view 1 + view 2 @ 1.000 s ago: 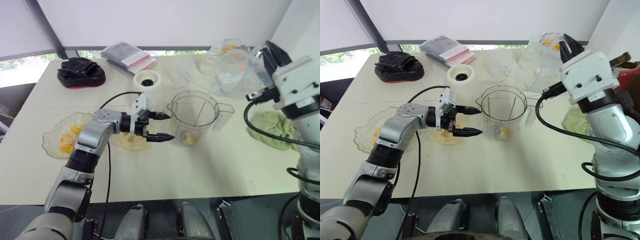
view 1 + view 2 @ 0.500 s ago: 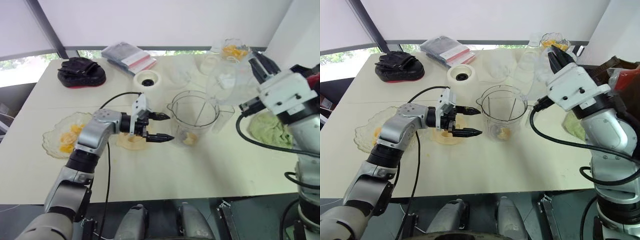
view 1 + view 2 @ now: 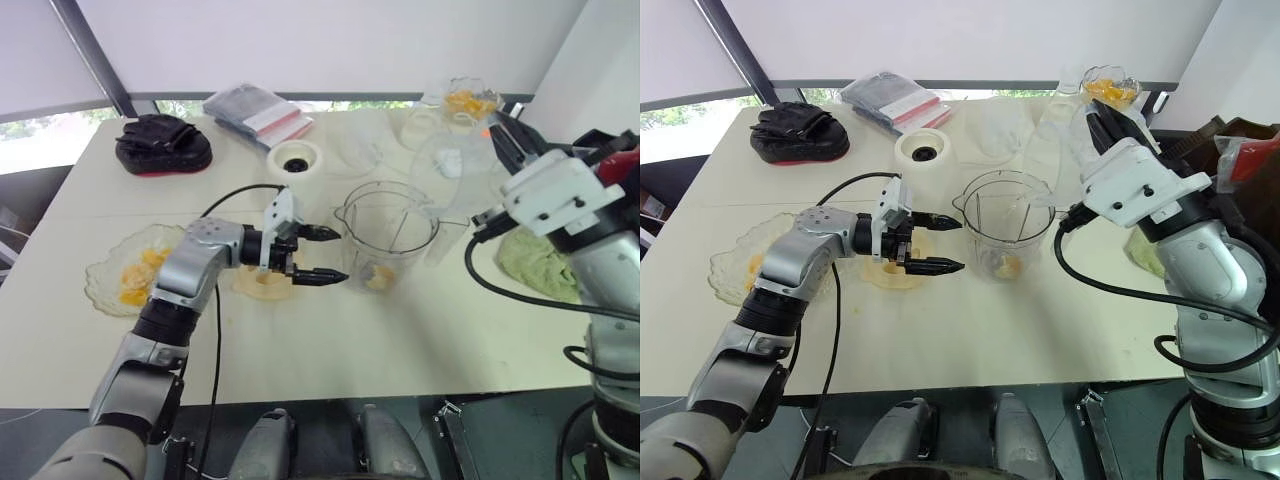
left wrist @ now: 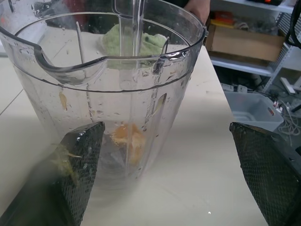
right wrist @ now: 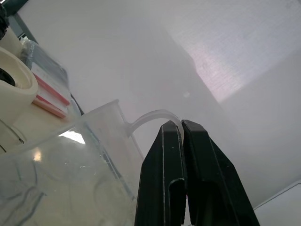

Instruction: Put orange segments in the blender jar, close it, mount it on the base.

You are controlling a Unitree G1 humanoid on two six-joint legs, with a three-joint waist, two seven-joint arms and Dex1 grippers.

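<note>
The blender jar [image 3: 385,235] stands upright mid-desk [image 3: 400,340] with a few orange segments [image 4: 129,141] at the bottom. The left claw [image 3: 340,254] hangs spread wide just beside the jar, not touching it. The right claw [image 5: 181,123] is pressed together on the thin loop of a clear plastic jug [image 3: 450,165], held up beyond the jar. The jar looks like rigid, wet plastic, so likely slippery and fairly light. The rim or side handle seems the safest place to grab it.
</note>
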